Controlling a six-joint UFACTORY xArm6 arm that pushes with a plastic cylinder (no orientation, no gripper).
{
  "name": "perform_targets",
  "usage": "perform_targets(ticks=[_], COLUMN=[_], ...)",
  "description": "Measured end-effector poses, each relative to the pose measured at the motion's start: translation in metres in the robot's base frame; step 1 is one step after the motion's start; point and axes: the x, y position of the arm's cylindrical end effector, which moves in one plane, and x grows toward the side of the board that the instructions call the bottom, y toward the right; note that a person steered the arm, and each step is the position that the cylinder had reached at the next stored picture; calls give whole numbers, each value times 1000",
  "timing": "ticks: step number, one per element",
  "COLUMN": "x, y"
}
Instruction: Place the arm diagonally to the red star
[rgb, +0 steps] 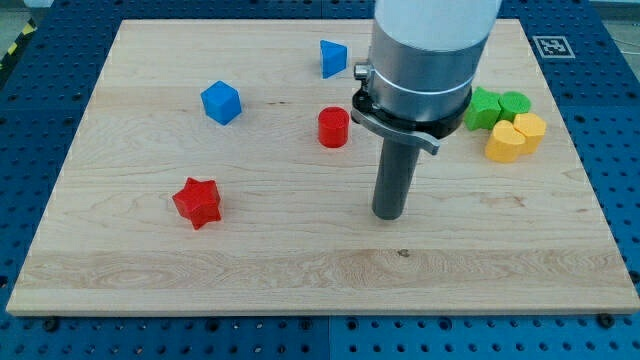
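Right of the red star (197, 202), well apart, my tip (388, 214) stood roughly level — diagonal placement not reached; no claw fitted — bare rod.

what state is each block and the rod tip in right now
red star: flat on the board, alone at the view's left, untouched
red cylinder: upright, untouched
blue cube: tilted, alone
blue block: near the top edge, alone
green blocks: touching the yellow blocks
yellow blocks: clustered at the view's right
my tip: on the board, to the right of the red star, touching no block
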Motion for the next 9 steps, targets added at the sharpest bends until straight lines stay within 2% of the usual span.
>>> perform_targets(ticks=[6,8,9], x=[21,79,88], y=[-25,-98,-173])
